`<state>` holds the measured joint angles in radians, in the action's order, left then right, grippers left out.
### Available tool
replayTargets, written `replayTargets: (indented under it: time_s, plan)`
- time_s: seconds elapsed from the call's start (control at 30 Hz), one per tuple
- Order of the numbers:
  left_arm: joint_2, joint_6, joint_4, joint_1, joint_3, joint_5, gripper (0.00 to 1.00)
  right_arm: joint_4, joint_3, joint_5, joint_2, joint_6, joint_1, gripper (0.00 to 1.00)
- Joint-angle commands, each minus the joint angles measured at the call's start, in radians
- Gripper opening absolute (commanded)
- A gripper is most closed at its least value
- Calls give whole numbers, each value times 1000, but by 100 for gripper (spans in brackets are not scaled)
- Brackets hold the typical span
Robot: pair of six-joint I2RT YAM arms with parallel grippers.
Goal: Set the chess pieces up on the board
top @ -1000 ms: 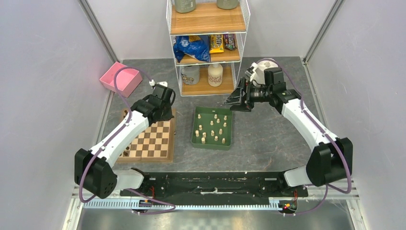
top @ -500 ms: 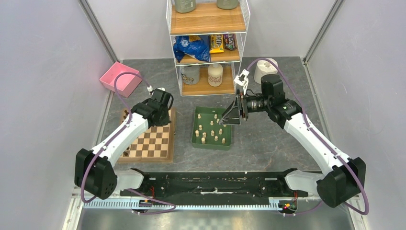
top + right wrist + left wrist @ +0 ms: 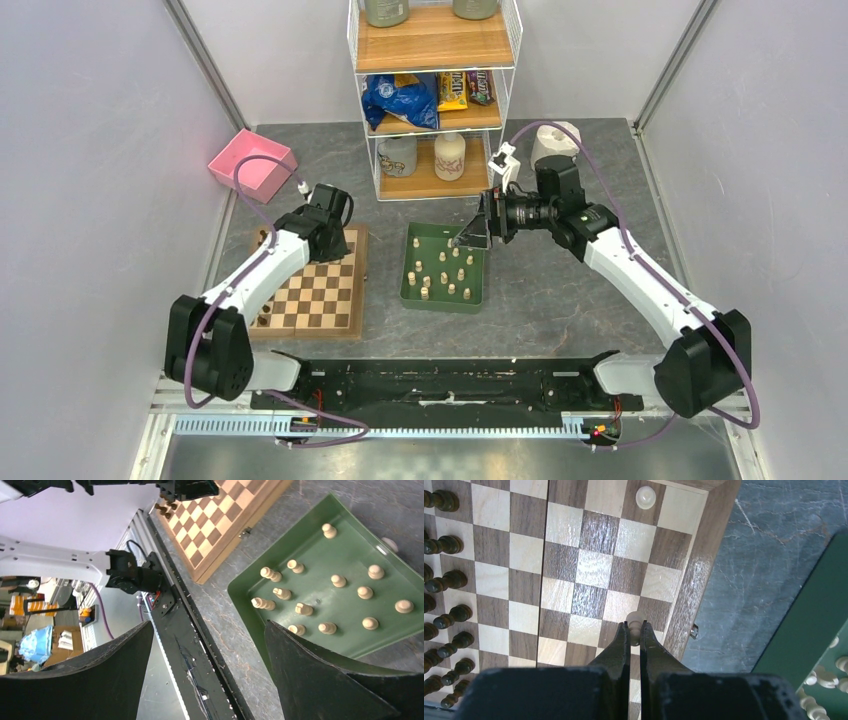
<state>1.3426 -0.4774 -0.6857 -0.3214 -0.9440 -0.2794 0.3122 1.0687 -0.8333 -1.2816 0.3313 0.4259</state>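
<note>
One pale cream turned wooden chessman is pinched by its head between the almost closed fingers of the left gripper, low over a square in the outermost file of the square checkered wooden chessboard, just beside the tan border. Whether its base touches the square cannot be told. A second cream piece is stood further along that edge, and dark brown chessmen are ranked on the opposite side.

If the grip is released before the base is seated flat, the piece is likely to be toppled and rolled over the border onto the grey tabletop; a hold this narrow may also let it be dragged up as the fingers part.

Nothing is held by the right gripper, whose jaws are spread wide above the green rectangular tray. Several loose cream pieces there are paired closely, so neighbours could be knocked over by a wide approach
</note>
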Motion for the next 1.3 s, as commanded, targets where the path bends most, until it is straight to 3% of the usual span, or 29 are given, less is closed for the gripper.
replayTargets:
  time_s: [0.0, 0.63, 1.27]
  plan:
    - [41, 24, 96, 33, 10, 11, 2, -1, 54, 84, -13, 27, 2, 89]
    - [165, 54, 232, 79, -17, -5, 2, 49, 68, 161, -28, 18, 1, 89]
    - [222, 75, 258, 87, -39, -10, 2, 65, 70, 172, -26, 14, 2, 89]
